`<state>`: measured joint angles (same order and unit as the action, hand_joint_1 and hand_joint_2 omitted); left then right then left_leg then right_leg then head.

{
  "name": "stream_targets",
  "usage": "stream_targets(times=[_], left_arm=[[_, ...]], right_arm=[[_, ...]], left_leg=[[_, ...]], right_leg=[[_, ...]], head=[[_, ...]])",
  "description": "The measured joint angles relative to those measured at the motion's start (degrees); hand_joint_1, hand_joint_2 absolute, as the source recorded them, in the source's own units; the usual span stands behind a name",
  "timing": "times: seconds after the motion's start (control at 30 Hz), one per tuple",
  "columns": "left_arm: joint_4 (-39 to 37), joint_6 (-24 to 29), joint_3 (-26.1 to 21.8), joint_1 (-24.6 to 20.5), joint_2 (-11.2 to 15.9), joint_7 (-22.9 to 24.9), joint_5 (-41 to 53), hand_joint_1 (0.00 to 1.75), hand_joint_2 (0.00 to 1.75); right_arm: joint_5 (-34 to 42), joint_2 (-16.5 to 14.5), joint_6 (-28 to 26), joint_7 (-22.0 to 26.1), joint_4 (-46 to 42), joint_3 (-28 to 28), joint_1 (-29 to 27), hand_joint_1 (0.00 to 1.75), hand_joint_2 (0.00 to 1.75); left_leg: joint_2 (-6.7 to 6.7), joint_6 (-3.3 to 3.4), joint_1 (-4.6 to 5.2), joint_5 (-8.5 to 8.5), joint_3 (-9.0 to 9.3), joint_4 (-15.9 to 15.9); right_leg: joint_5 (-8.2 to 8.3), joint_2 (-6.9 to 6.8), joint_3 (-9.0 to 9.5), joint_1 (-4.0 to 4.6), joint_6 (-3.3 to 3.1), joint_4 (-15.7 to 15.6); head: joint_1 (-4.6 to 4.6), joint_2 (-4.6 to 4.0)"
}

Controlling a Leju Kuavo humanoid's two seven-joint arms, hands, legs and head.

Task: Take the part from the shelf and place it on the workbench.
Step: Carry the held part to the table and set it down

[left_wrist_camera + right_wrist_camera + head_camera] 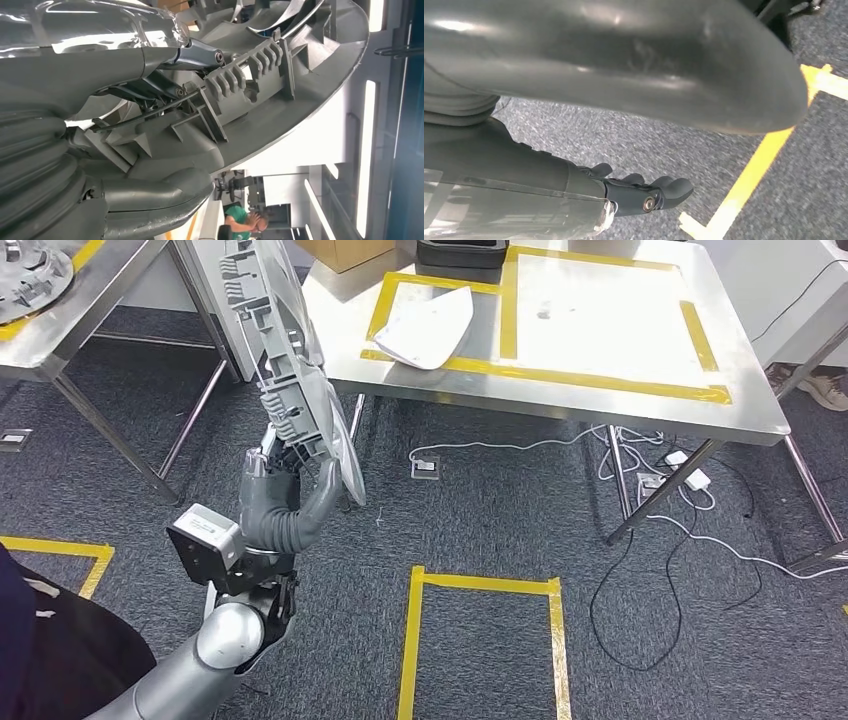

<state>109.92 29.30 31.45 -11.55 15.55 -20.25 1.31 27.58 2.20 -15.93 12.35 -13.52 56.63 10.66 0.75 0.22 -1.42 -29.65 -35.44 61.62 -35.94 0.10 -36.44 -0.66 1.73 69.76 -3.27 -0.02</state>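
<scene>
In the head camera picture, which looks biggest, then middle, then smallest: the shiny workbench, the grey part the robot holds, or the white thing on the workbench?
1. Workbench
2. Grey part, though it is nearer the camera
3. White thing

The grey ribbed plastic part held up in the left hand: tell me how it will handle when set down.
The grey ribbed plastic part probably stays stiff, given its moulded ribs. It looks light, since the left robot hand holds it alone. Gripped low and standing tall, it may swing or tip.
</scene>
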Motion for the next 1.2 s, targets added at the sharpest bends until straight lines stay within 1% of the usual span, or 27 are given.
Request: stream_targets(times=[0.03,0.07,0.1,0.13,0.17,0.23,0.27,0.33,0.43,0.47,0.53,0.57,0.6,0.63,0.67,0.7,0.73,0.77,0.87,0.93,0.97,1.03,1.07,1.1,1.13,1.17,1.2], left_arm=[[0.0,0.0,0.0,0.0,0.0,0.0,0.0,1.75,1.75],[0.0,0.0,0.0,0.0,0.0,0.0,0.0,1.75,1.75],[0.0,0.0,0.0,0.0,0.0,0.0,0.0,1.75,1.75],[0.0,0.0,0.0,0.0,0.0,0.0,0.0,1.75,1.75],[0.0,0.0,0.0,0.0,0.1,0.0,0.0,1.75,1.75],[0.0,0.0,0.0,0.0,0.1,0.0,0.0,1.75,1.75],[0.0,0.0,0.0,0.0,0.1,0.0,0.0,1.75,1.75],[0.0,0.0,0.0,0.0,0.1,0.0,0.0,1.75,1.75],[0.0,0.0,0.0,-0.1,0.2,0.0,0.0,1.75,1.75],[0.0,0.0,0.0,-0.2,0.2,0.0,0.0,1.75,1.75],[0.0,-0.1,0.0,-0.2,0.3,0.0,0.1,1.75,1.75],[-0.1,-0.2,0.0,-0.2,0.4,0.1,0.1,1.75,1.75],[-0.1,-0.3,0.1,-0.2,0.5,0.3,0.1,1.75,1.75],[-0.2,-0.4,0.1,-0.3,0.5,0.4,0.1,1.75,1.75],[-0.2,-0.4,0.1,-0.4,0.6,0.5,0.1,1.75,1.75],[-0.2,-0.5,0.1,-0.5,0.6,0.6,0.2,1.75,1.75],[-0.2,-0.6,0.1,-0.7,0.6,0.6,0.3,1.75,1.75],[-0.2,-0.6,0.2,-0.7,0.7,0.7,0.4,1.75,1.75],[-0.2,-0.5,0.2,-0.7,0.7,1.1,0.6,1.75,1.75],[-0.2,-0.6,0.2,-1.0,0.8,1.3,0.6,1.75,1.75],[-0.2,-0.7,0.2,-1.2,0.8,1.3,0.5,1.75,1.75],[-0.1,-1.0,0.2,-1.7,0.9,1.6,0.2,1.75,1.75],[-0.1,-1.2,0.2,-1.7,0.9,1.8,0.1,1.75,1.75],[-0.2,-1.3,0.3,-1.7,0.9,1.9,0.0,1.75,1.75],[-0.2,-1.3,0.3,-1.7,0.9,1.9,0.0,1.75,1.75],[-0.2,-1.2,0.4,-1.7,0.9,1.9,0.0,1.75,1.75],[-0.2,-1.0,0.4,-1.6,0.9,1.8,0.1,1.75,1.75]], right_arm=[[0.0,0.0,0.0,0.0,0.0,0.0,0.0,0.00,0.00],[0.0,0.0,0.0,0.0,0.0,0.0,-0.1,0.00,0.00],[0.0,0.0,0.0,0.0,0.0,0.0,-0.2,0.00,0.00],[0.0,0.0,0.0,0.0,0.0,0.0,-0.3,0.00,0.00],[0.0,0.0,0.0,0.0,0.0,0.0,-0.4,0.00,0.00],[0.0,0.2,0.0,0.0,0.0,0.0,-0.6,0.00,0.00],[0.0,0.3,0.0,0.0,0.0,0.0,-0.6,0.00,0.00],[0.0,0.4,0.0,0.0,0.0,0.0,-0.5,0.00,0.00],[0.0,0.3,0.0,0.0,0.0,0.0,-0.3,0.00,0.00],[0.0,0.3,0.0,0.0,0.0,0.0,-0.2,0.00,0.00],[-0.1,0.1,0.1,-0.1,0.0,0.0,-0.2,0.00,0.00],[-0.2,-0.1,0.2,-0.1,0.0,0.0,-0.3,0.00,0.00],[-0.3,-0.2,0.3,-0.2,0.0,0.0,-0.3,0.00,0.00],[-0.5,-0.2,0.4,-0.3,0.0,0.0,-0.3,0.00,0.00],[-0.6,-0.3,0.4,-0.4,0.0,0.0,-0.2,0.00,0.00],[-0.6,-0.3,0.4,-0.4,0.0,0.0,-0.1,0.00,0.00],[-0.7,-0.2,0.4,-0.5,0.0,0.0,0.1,0.00,0.00],[-0.7,-0.2,0.4,-0.5,0.0,0.0,0.2,0.00,0.00],[-1.0,-0.2,0.6,-0.7,-0.1,0.0,0.5,0.00,0.00],[-1.1,-0.2,0.9,-0.9,-0.1,0.0,0.5,0.00,0.00],[-1.2,-0.3,1.1,-1.0,-0.1,0.0,0.5,0.00,0.00],[-1.1,-0.3,1.3,-0.9,-0.1,0.0,0.4,0.00,0.00],[-0.8,-0.3,1.4,-0.9,-0.1,0.0,0.3,0.00,0.00],[-0.3,-0.4,1.4,-0.8,-0.1,0.0,0.2,0.00,0.00],[0.3,-0.4,1.6,-0.8,-0.1,0.0,0.1,0.00,0.00],[1.4,-0.4,1.8,-0.8,-0.1,0.0,0.1,0.00,0.00],[2.7,-0.3,2.1,-0.7,-0.1,-0.1,-0.1,0.00,0.00]], left_leg=[[0.00,0.13,0.14,-0.30,0.33,0.0],[-0.03,0.24,0.31,-0.63,0.73,0.0],[-0.09,0.34,0.52,-0.97,1.19,0.0],[-0.20,0.44,0.73,-1.30,1.69,-0.1],[-0.32,0.51,0.91,-1.59,2.18,-0.2],[-0.66,0.41,1.08,-1.94,2.79,-0.6],[-0.82,0.22,0.98,-2.00,2.90,-0.8],[-1.00,-0.26,0.69,-2.00,3.10,-1.4],[-1.08,-0.66,0.84,-3.09,2.91,-0.5],[-1.19,-0.72,0.88,-4.15,1.74,1.7],[-1.47,-1.03,0.85,-6.27,-2.12,7.9],[-1.50,-1.36,0.78,-6.39,-3.88,10.2],[-1.39,-1.80,0.62,-5.33,-4.86,10.7],[-1.16,-2.36,0.37,-3.16,-4.85,9.3],[-0.81,-3.04,0.00,-0.53,-4.07,6.4],[-0.41,-3.73,-0.16,1.24,-3.16,4.0],[-0.08,-3.86,-0.33,1.93,-2.29,1.8],[0.14,-3.53,-0.39,1.74,-1.81,0.8],[0.11,-1.37,-0.38,0.16,-1.16,0.5],[0.02,-0.76,-0.47,-0.38,-0.17,0.4],[0.01,-0.52,-0.49,-0.71,0.42,0.3],[-0.01,-0.27,-0.45,-1.45,1.58,0.1],[-0.03,-0.23,-0.37,-1.85,2.19,0.1],[-0.07,-0.20,-0.24,-2.28,2.83,0.1],[-0.14,-0.17,-0.06,-2.71,3.52,0.0],[-0.23,-0.15,0.14,-3.15,4.22,-0.2],[-0.36,-0.13,0.24,-3.51,4.81,-0.4]], right_leg=[[-0.88,-0.03,-2.50,0.05,-0.09,3.8],[-0.75,-0.04,-4.37,0.18,-0.37,6.0],[0.61,-0.03,-5.26,0.41,-0.87,6.2],[3.08,0.01,-5.10,0.80,-1.62,4.1],[6.12,0.11,-4.21,1.41,-2.68,0.3],[9.96,0.18,-2.07,2.54,-4.86,-6.3],[10.53,0.19,-1.39,2.97,-5.61,-8.1],[10.30,0.14,-0.64,3.27,-6.14,-9.5],[10.35,-0.03,2.13,2.58,-5.70,-13.6],[10.36,-0.08,2.98,2.30,-5.35,-14.6],[9.96,-0.04,3.84,2.00,-4.81,-15.1],[9.57,0.03,4.16,1.82,-4.45,-14.9],[9.07,0.13,4.51,1.59,-4.04,-14.7],[8.47,0.27,4.86,1.31,-3.60,-14.3],[7.73,0.42,5.18,0.98,-3.10,-13.7],[6.92,0.59,5.23,0.82,-2.52,-13.0],[6.11,0.74,5.13,0.77,-2.02,-12.1],[5.49,0.85,4.96,0.85,-1.62,-11.4],[4.48,0.94,5.05,1.05,-1.12,-10.8],[3.71,0.64,4.28,0.88,-0.62,-8.5],[3.09,0.41,2.84,0.79,-0.31,-5.9],[1.11,0.05,-2.02,0.68,0.07,1.5],[0.42,0.00,-4.31,0.70,0.03,4.1],[0.42,0.00,-5.94,0.79,-0.22,5.3],[1.52,0.02,-6.64,0.98,-0.76,4.5],[3.80,0.06,-6.52,1.34,-1.59,1.9],[7.02,0.15,-5.92,1.94,-2.73,-1.8]], head=[[0.01,0.00],[0.01,0.00],[0.01,0.00],[0.01,0.00],[-0.01,0.00],[-0.15,0.00],[-0.16,0.00],[-0.06,0.00],[-0.22,0.00],[-0.37,0.00],[-0.53,0.00],[-0.54,0.00],[-0.53,0.00],[-0.54,0.00],[-0.55,0.00],[-0.65,0.00],[-0.89,0.00],[-0.93,0.00],[-0.67,0.00],[-0.55,0.00],[-0.48,0.00],[-0.34,0.00],[-0.31,0.00],[-0.26,0.00],[-0.21,0.00],[-0.16,0.00],[-0.13,0.00]])
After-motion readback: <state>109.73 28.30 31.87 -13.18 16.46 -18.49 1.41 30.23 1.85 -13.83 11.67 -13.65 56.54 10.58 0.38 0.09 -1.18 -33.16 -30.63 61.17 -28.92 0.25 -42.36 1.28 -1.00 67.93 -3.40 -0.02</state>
